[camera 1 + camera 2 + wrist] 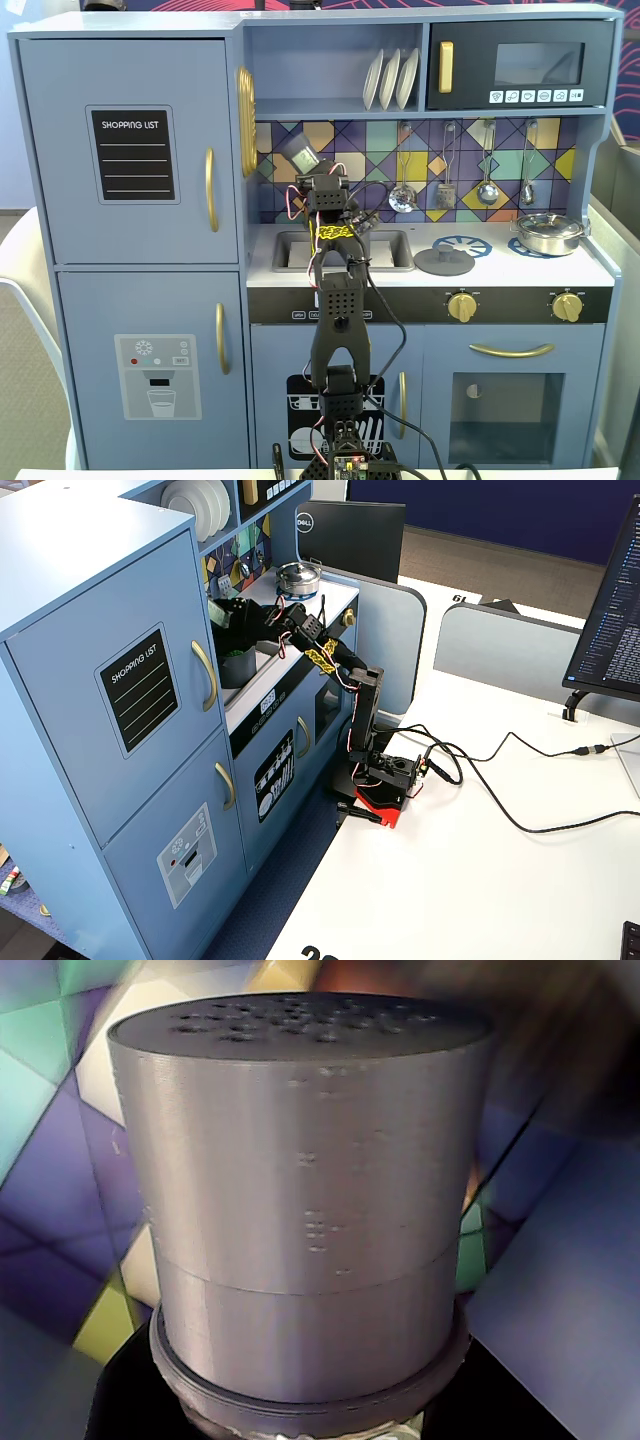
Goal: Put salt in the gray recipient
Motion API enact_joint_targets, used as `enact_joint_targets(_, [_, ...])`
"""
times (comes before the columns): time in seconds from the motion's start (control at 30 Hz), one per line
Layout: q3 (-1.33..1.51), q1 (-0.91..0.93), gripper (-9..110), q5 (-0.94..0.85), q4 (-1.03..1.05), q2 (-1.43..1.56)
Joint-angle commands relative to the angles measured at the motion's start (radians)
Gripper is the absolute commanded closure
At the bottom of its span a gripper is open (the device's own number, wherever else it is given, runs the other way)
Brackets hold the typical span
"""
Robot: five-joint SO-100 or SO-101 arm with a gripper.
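My gripper point(311, 178) is shut on the salt point(299, 155) and holds it tilted, up in front of the tiled back wall above the sink point(292, 252). In the wrist view the salt's gray cap point(300, 1160) fills the frame, its top dotted with small holes, and the black jaws show at the two lower corners. From the side fixed view, the salt point(226, 615) hangs just above the gray recipient point(238, 668), which stands in the sink. In the front fixed view the arm hides the gray recipient.
A flat gray lid point(444, 262) lies on the counter right of the sink. A shiny steel pan point(548, 233) sits on the far right burner. Utensils point(487, 190) hang on the back wall, white plates point(390, 78) stand on the shelf above, and the arm's base point(380, 780) sits on a white table.
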Motion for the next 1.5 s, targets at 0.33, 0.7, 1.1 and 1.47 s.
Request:
enact_joint_targets(0.33, [0.049, 0.511, 101, -1.767, -0.130, 0.137])
enact_joint_targets(0.7, [0.129, 0.951, 101, -2.560, -0.520, 0.051])
enact_joint_targets(1.1, [0.525, 0.954, 101, -2.572, -0.873, 0.064])
enact_joint_targets(1.47, [0.624, 0.940, 101, -2.536, -1.002, 0.026])
